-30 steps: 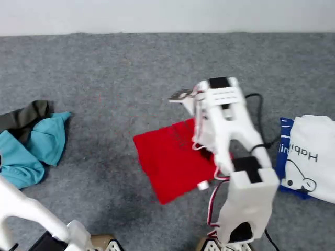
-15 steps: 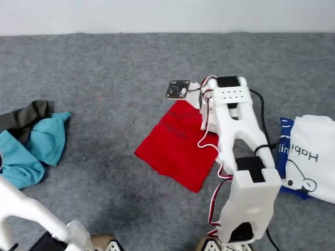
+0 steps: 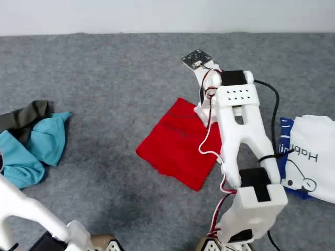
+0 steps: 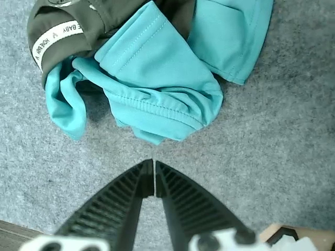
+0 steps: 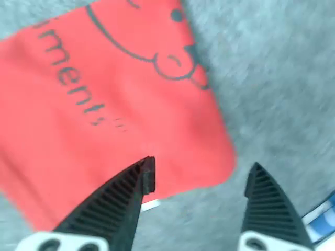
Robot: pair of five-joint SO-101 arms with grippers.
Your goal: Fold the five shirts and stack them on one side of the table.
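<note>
A folded red shirt [image 3: 177,142] with dark print lies flat mid-table. My right gripper [image 5: 203,172] hangs open just above the red shirt's [image 5: 99,99] corner, one finger over the cloth and one over bare carpet, holding nothing. The right arm [image 3: 238,130] stretches over the shirt's right edge. A crumpled teal shirt [image 3: 29,149] and a dark olive shirt [image 3: 23,117] lie in a heap at the far left. My left gripper [image 4: 155,179] is shut and empty, just short of the teal shirt [image 4: 157,83] and the olive shirt [image 4: 73,23].
At the right edge, a folded white shirt [image 3: 314,157] with print lies on a folded blue shirt [image 3: 285,141]. The left arm's base [image 3: 36,217] is at the front left. Grey carpet [image 3: 104,73] covers the table; a pale wall runs along the back.
The red shirt swung round and slid back, then settled. The right arm moved toward the back, its wrist turning to the right.
</note>
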